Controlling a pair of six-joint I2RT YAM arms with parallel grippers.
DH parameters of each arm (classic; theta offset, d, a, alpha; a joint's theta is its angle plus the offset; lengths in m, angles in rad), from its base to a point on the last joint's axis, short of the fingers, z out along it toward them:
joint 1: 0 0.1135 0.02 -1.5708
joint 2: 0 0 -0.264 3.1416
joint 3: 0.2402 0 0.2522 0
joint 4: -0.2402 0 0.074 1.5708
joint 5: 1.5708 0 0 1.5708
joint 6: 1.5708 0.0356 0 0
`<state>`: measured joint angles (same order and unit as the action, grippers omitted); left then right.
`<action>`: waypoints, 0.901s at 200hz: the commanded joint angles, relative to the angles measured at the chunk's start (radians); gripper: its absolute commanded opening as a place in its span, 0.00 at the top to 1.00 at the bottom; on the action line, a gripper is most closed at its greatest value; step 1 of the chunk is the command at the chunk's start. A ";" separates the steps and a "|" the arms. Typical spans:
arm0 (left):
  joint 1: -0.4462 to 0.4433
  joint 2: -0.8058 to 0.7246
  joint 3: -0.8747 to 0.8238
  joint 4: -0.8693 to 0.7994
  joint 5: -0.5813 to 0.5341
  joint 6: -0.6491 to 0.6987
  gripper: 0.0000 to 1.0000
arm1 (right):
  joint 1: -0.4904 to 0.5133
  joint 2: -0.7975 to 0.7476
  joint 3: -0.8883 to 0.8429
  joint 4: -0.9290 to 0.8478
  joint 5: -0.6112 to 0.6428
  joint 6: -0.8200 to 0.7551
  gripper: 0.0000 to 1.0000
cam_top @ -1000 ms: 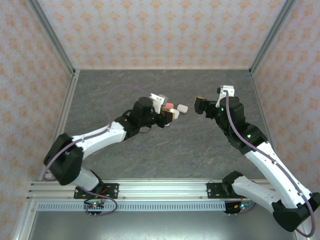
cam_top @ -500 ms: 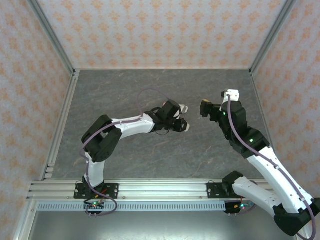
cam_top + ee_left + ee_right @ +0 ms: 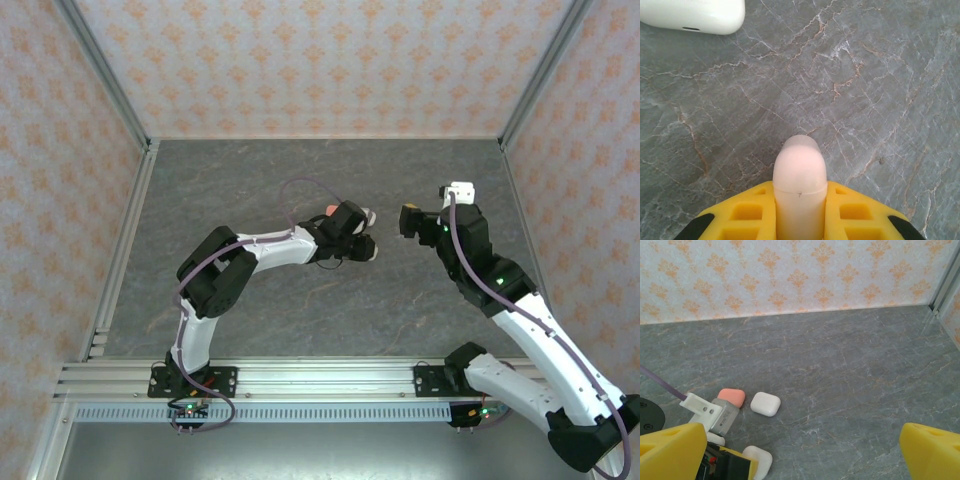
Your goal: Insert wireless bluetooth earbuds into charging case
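At the middle of the grey marbled desk [image 3: 300,180], my left end effector [image 3: 800,212] is clamped on a pale pinkish-white, pebble-shaped plastic charging case [image 3: 800,167]. A glossy white plastic case [image 3: 690,15] lies ahead of it, apart. My right end effector [image 3: 801,452] stands wide apart, gripping nothing. Beyond it, a coral rounded plastic case [image 3: 731,396] and a white rounded-square plastic case [image 3: 765,404] lie just beside each other.

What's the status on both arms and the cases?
Left gripper shut on pale case, lid closed. Right gripper open, empty, off to the side. White case and coral case loose on the table; nothing in the way.
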<state>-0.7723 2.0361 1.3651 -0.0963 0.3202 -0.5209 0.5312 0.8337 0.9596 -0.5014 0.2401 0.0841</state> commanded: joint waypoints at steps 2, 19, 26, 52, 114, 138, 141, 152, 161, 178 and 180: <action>0.003 0.019 0.041 -0.024 -0.059 -0.008 0.95 | -0.004 0.000 -0.016 -0.002 0.019 -0.022 0.01; 0.007 0.025 0.051 -0.035 -0.059 -0.003 0.89 | -0.005 -0.001 -0.018 -0.002 0.014 -0.027 0.01; 0.007 0.028 0.057 -0.043 -0.061 0.002 0.85 | -0.005 -0.001 -0.018 -0.003 0.013 -0.029 0.01; 0.007 0.032 0.066 -0.057 -0.068 0.009 0.72 | -0.005 -0.001 -0.019 -0.005 0.014 -0.035 0.01; 0.007 0.006 0.058 -0.075 -0.113 0.025 0.57 | -0.005 -0.001 -0.010 -0.031 0.020 -0.046 0.01; 0.008 -0.027 0.054 -0.085 -0.128 0.039 0.56 | -0.005 -0.001 -0.007 -0.040 0.022 -0.046 0.01; 0.008 -0.033 0.054 -0.085 -0.130 0.040 0.56 | -0.004 -0.001 -0.007 -0.041 0.022 -0.047 0.01; 0.010 -0.055 0.050 -0.090 -0.137 0.048 0.55 | -0.005 0.000 -0.004 -0.046 0.025 -0.046 0.01; 0.010 -0.079 0.043 -0.091 -0.143 0.055 0.55 | -0.005 -0.001 -0.003 -0.050 0.028 -0.045 0.01; 0.010 -0.145 0.022 -0.090 -0.171 0.074 0.54 | -0.005 -0.002 -0.002 -0.061 0.042 -0.040 0.01; 0.010 -0.158 0.017 -0.090 -0.175 0.076 0.54 | -0.005 -0.002 -0.002 -0.061 0.044 -0.039 0.01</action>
<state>-0.7700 2.0197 1.3998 -0.1707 0.2153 -0.4889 0.5312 0.8349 0.9512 -0.5251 0.2405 0.0498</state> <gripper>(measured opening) 0.456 0.993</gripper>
